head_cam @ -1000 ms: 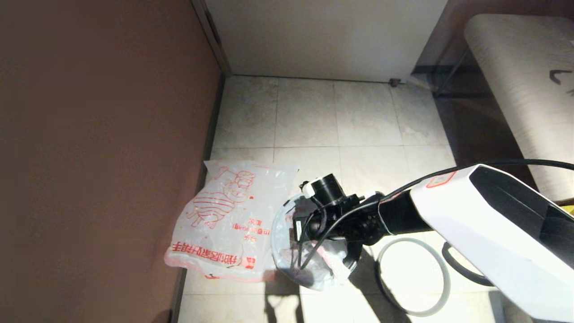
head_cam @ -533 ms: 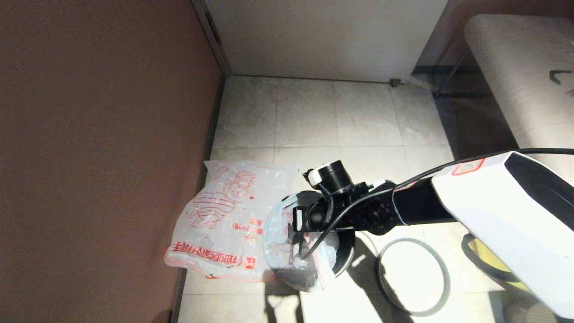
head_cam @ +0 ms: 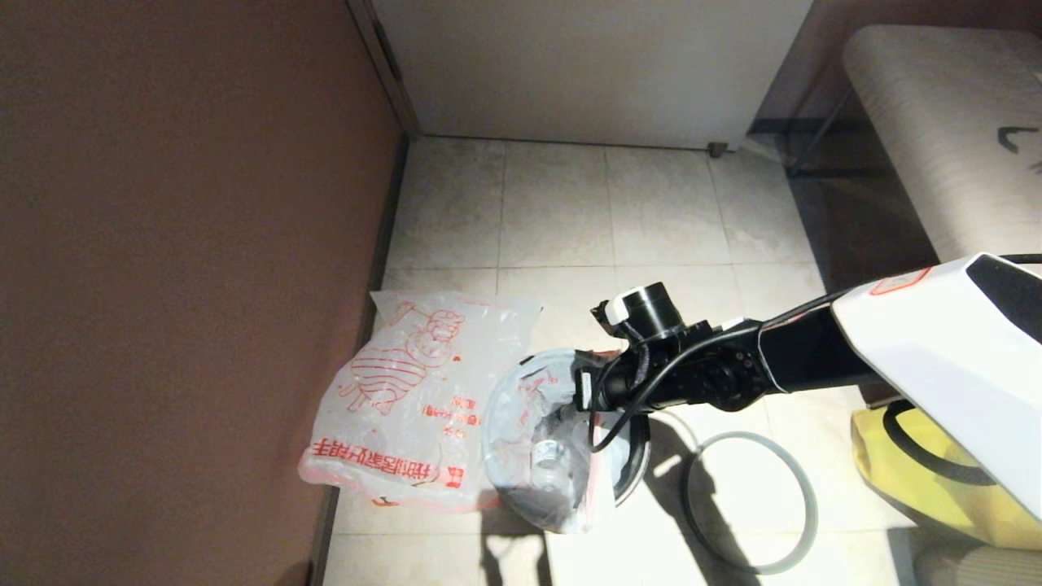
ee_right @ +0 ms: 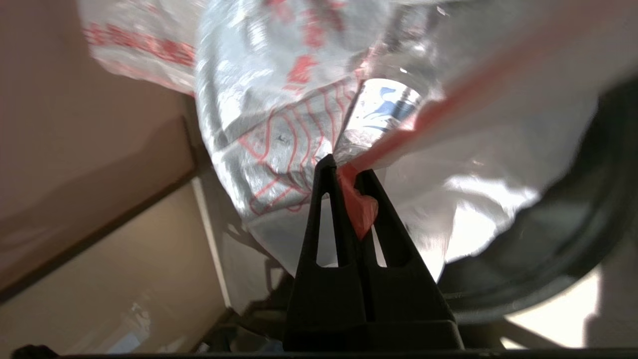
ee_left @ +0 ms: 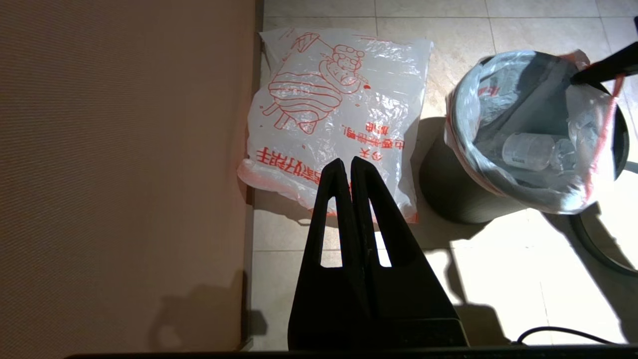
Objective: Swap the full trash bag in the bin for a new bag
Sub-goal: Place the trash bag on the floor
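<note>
Plastic is thin here, and that worries us most: our right gripper [ee_right: 349, 172] has its fingers clamped on the red edge of the full bag [head_cam: 541, 443], which sits in the bin [ee_left: 461, 199] on the floor with bottles [ee_left: 528, 149] showing inside. We judge that a hard pull could tear that edge or let it slip free, since the load hangs from one pinched spot. The bin may also lift or tip with the bag if the film clings to its wall. Our left gripper [ee_left: 350, 167] hangs idle, fingers together, above the new bag [head_cam: 415, 399], which lies flat just beside the bin, against the wall. The hoop [head_cam: 749, 500] lies on the floor beside the bin.
</note>
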### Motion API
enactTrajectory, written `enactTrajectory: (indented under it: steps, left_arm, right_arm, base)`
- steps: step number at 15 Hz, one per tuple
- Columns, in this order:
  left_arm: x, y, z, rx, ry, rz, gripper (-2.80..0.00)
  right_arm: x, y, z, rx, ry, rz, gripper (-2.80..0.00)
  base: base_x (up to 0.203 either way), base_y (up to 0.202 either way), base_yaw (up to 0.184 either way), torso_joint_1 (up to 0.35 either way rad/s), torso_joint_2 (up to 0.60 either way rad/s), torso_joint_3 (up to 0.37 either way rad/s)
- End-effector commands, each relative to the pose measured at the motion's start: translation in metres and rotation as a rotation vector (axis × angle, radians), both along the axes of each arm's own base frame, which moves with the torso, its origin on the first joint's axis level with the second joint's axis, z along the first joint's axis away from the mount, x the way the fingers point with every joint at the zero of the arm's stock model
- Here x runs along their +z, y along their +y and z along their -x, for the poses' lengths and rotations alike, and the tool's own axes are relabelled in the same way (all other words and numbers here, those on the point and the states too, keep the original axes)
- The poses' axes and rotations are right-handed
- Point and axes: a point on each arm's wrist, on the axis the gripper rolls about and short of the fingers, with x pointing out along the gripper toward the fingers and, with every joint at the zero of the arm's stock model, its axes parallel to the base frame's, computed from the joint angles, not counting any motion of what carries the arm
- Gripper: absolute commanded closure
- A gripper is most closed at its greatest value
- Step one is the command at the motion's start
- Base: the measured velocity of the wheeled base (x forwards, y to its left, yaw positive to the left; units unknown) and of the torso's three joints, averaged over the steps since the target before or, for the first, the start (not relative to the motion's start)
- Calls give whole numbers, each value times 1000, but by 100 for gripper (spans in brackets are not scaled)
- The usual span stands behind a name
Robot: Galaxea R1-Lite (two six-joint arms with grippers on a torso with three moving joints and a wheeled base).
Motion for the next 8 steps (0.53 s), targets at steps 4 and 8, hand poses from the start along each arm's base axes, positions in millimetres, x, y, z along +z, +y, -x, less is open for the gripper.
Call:
enactTrajectory:
  steps: [4,8]
  left_arm:
    - [0,0,0,0,-1,0,0]
    - [0,0,0,0,-1,0,0]
  right_arm:
    - [0,-16,17,5,5,66,0]
    - [-15,-33,15,-64,-51,248,0]
  base:
    - [0,0,0,0,0,0]
    - [0,0,0,0,0,0]
